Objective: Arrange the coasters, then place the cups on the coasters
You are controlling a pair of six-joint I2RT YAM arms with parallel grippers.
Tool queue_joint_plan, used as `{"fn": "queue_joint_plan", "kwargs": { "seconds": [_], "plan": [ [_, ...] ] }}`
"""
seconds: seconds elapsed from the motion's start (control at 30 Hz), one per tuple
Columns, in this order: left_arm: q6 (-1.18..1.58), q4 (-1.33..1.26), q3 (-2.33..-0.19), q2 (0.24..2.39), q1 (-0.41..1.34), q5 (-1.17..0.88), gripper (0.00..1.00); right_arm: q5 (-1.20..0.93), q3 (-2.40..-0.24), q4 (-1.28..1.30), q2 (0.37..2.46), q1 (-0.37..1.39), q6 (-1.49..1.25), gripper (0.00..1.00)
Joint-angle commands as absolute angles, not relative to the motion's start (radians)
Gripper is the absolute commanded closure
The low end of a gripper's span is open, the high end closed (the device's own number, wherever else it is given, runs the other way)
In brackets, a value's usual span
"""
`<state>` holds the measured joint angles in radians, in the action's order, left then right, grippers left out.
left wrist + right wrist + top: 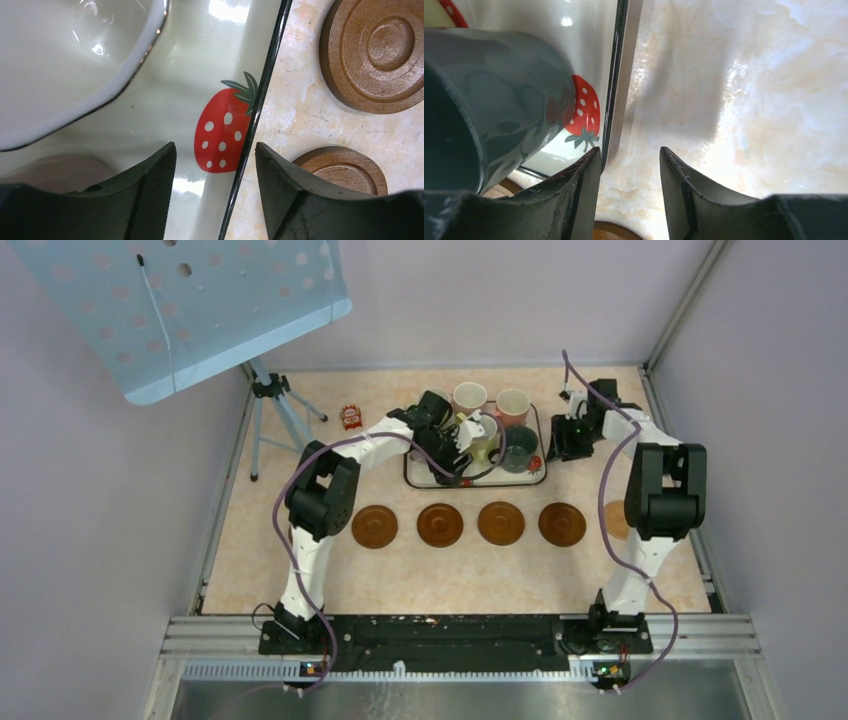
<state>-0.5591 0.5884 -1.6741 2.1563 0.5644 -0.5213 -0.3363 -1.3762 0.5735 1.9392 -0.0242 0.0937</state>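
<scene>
With the left end effector [215, 150] and right end effector [630, 152] half open and empty at the rim of the white strawberry-print rectangular tray [165, 105], far centre, each should rise straight clear before carrying its small handled cups [469, 397] to the round brown wooden coasters [440, 524] nearer.

The tray [175, 90] looks glossy, the coasters [372, 50] matt wood.

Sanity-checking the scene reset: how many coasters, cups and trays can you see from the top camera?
Brown coasters: 4
Tan coaster: 1, partly hidden
Cups: 5 in view; the left arm may hide more
Tray: 1
Total: 11 in view
</scene>
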Motion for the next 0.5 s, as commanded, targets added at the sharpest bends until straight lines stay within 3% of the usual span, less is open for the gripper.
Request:
{"fn": "queue_joint_plan", "kwargs": {
  "seconds": [0.0, 0.23, 0.47],
  "plan": [
    [-0.515, 0.557, -1.705, 2.075, 0.569, -0.544, 0.33, -0.362, -1.398, 0.604, 1.815, -0.042, 0.148, 0.52],
    [-0.377, 0.456, -1.657, 1.999, 0.631, -0.505, 0.27, -0.401, -1.407, 0.641, 1.731, -0.071, 0.161, 0.36],
    [-0.235, 0.299, -1.617, 1.978, 0.690, -0.372, 0.28, -0.414, -1.460, 0.678, 1.682, -0.138, 0.141, 0.33]
  ]
}}
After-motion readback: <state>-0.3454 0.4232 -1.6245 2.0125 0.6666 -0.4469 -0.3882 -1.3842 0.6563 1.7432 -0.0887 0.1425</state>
